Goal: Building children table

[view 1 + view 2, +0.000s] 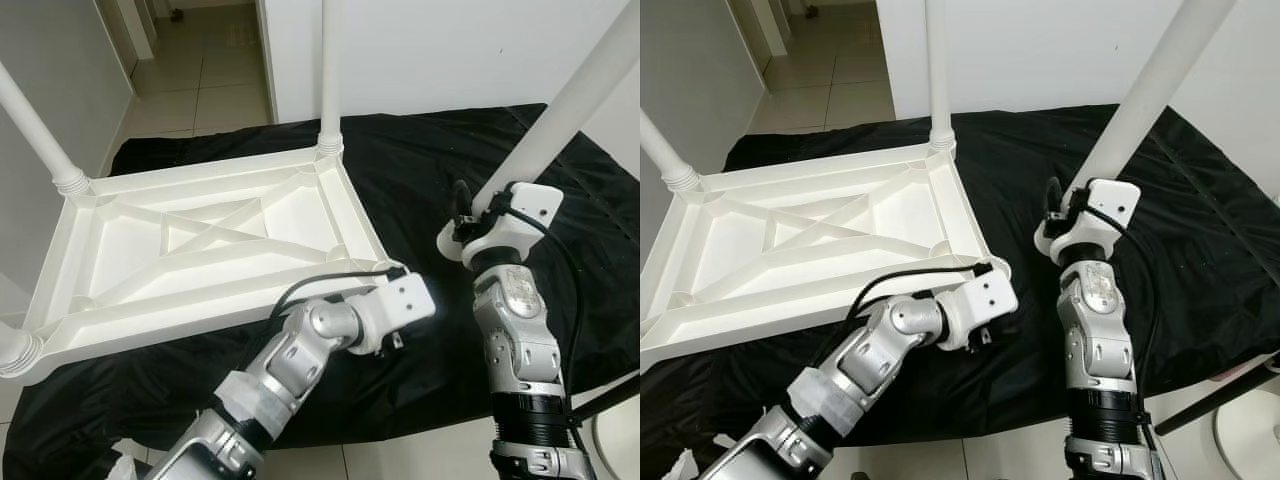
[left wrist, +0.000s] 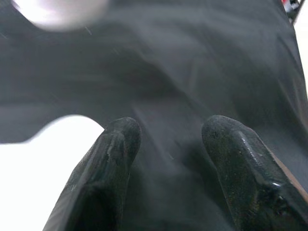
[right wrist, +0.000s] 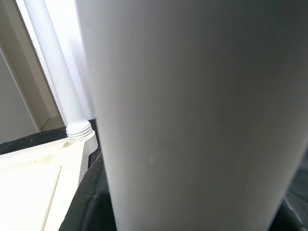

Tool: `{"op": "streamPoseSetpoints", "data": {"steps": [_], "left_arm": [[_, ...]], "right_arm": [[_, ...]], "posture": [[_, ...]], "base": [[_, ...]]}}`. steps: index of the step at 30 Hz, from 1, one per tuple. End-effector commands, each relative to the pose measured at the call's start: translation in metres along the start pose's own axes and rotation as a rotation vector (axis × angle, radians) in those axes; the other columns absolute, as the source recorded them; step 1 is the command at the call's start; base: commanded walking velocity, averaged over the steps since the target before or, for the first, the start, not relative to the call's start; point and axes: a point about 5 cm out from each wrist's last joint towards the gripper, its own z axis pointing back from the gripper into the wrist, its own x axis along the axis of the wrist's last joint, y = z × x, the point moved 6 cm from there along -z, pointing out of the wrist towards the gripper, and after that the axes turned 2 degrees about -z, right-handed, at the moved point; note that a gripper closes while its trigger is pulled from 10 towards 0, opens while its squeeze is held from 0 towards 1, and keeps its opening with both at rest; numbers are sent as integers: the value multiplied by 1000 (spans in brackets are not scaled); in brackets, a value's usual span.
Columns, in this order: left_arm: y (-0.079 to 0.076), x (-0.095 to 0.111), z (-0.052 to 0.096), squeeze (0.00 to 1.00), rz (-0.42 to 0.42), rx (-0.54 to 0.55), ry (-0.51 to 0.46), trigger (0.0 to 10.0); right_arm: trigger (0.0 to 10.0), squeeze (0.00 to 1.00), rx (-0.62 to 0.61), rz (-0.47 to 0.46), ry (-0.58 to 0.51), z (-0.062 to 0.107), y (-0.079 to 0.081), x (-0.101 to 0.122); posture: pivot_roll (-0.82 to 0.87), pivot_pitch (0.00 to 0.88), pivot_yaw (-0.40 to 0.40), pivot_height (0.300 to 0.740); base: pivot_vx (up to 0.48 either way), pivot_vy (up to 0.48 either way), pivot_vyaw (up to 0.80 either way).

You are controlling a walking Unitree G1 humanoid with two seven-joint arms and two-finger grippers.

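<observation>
Gripping a loose white leg [image 1: 575, 105] near its lower end, our right gripper [image 1: 478, 212] holds it tilted toward one o'clock. At nine o'clock the upturned tabletop [image 1: 200, 240] lies on black cloth [image 1: 430, 170]; our left gripper [image 2: 166, 139] hangs open by its near corner.

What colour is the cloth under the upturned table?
Black. The cloth shows best in the left eye view, spread beneath the white table.

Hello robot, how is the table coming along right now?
Right pincer holding the loose leg, tilted. Left pincer open beside the upturned tabletop corner. Leg not yet in its socket.
</observation>
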Motion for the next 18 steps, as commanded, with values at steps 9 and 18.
{"op": "streamPoseSetpoints", "data": {"steps": [9, 18], "left_arm": [[56, -9, 12, 0, 26, 228, 60, 10000], [68, -33, 14, 0, -4, 301, 173, 10000]], "right_arm": [[10000, 0, 7, 9, -19, -3, 1, 4], [10000, 0, 9, 9, -20, -3, 1, 5]], "posture": [[-107, 56, 75, 740], [-112, 58, 71, 740]], "base": [[0, 0, 0], [0, 0, 0]]}}
